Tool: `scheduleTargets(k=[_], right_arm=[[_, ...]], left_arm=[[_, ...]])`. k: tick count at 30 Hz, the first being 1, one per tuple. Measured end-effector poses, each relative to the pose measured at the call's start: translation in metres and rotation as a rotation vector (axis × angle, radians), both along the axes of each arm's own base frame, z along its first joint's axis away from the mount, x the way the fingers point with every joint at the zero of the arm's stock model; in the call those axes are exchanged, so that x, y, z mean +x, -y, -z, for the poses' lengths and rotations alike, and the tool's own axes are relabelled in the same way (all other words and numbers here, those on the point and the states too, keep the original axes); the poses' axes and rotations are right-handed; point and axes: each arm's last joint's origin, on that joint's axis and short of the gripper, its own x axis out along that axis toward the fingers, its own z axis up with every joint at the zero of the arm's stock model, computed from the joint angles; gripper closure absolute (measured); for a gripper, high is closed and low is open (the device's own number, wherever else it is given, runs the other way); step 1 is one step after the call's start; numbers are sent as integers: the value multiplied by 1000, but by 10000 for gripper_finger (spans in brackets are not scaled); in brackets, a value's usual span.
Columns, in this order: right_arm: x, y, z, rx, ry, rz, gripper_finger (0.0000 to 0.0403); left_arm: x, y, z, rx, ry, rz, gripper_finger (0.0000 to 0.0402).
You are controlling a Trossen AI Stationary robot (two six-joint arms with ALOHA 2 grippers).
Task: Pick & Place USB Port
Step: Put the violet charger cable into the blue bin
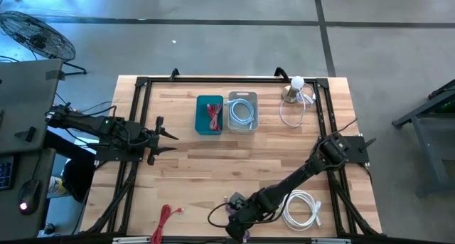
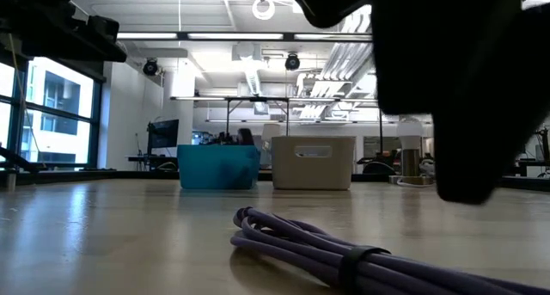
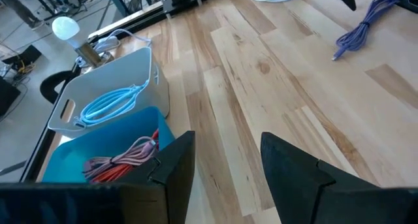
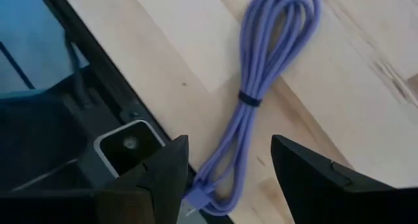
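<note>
A purple USB cable [image 4: 261,67], coiled and bound by a black tie [image 4: 250,98], lies flat on the wood near the table's near edge [image 1: 213,217] [image 2: 344,254]. My right gripper [image 4: 228,178] is open just above its connector end, one finger on either side, without touching it; in the high view it is at the near edge [image 1: 234,217]. My left gripper [image 1: 168,140] waits open at the table's left side [image 3: 225,172]. The teal bin [image 1: 210,114] holds red and pink cables. The white bin [image 1: 242,112] holds a blue cable.
A white coiled cable [image 1: 302,208] lies to the right of my right gripper. A red cable [image 1: 167,219] lies near the near-left corner. A bulb lamp [image 1: 295,87] with a white cord stands at the far right. A black frame [image 1: 142,87] borders the table. Bare wood spans the middle.
</note>
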Motion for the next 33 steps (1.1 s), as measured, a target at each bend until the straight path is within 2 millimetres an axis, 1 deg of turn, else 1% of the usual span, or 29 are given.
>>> scheduleTargets(k=[12, 16, 21, 33], right_arm=[[5, 1, -2, 25, 26, 32, 192], [10, 7, 1, 34, 19, 42, 192], [17, 15, 13, 32, -4, 34, 192], [23, 33, 19, 3, -50, 58, 192]], left_arm=[[0, 0, 0, 22, -4, 16, 232], [0, 0, 0, 22, -4, 17, 232], [0, 1, 0, 23, -5, 40, 232], [0, 1, 1, 29, -7, 69, 232]])
